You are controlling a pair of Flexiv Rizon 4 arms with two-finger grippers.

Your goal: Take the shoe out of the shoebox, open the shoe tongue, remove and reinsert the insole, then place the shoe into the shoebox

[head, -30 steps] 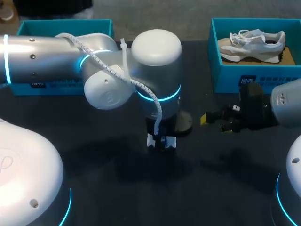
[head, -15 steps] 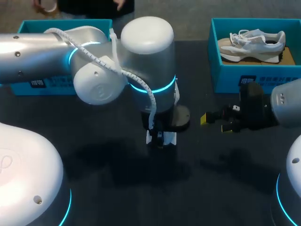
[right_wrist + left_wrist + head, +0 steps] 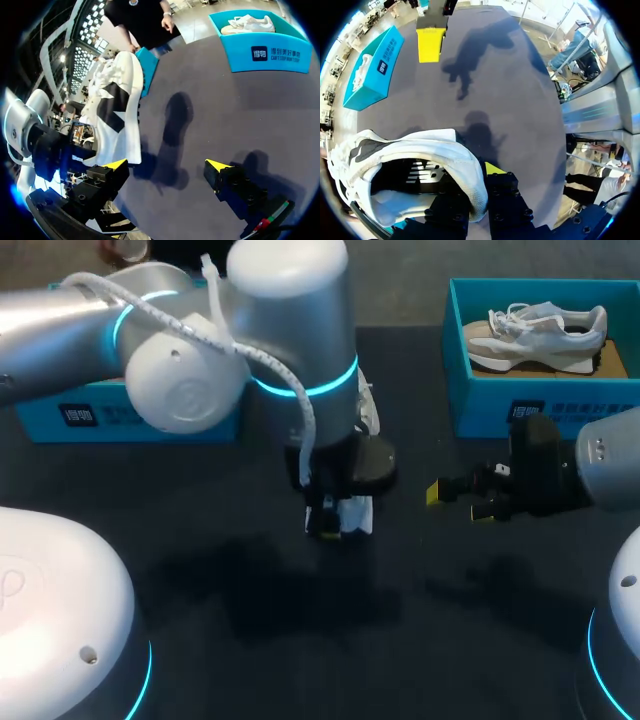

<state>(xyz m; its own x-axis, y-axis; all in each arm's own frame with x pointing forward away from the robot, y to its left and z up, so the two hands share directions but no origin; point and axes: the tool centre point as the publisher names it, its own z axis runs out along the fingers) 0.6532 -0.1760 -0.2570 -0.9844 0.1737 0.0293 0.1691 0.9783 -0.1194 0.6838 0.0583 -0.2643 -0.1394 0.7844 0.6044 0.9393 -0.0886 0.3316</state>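
Left gripper (image 3: 336,518) pinches the white sneaker (image 3: 415,155) by its heel collar over table centre. A teal shoebox (image 3: 540,405) sits at two o'clock. Right gripper (image 3: 167,165) gapes empty at three o'clock. The sneaker looks light, with a soft upper and stiffer sole, so a second hold would best go on the sole.

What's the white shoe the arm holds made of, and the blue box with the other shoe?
Shoe: white knit-looking textile with dark smooth panels, perhaps synthetic leather; the collar shows a fine dotted weave. Blue box: likely matte cardboard, judging by its thin flat walls.
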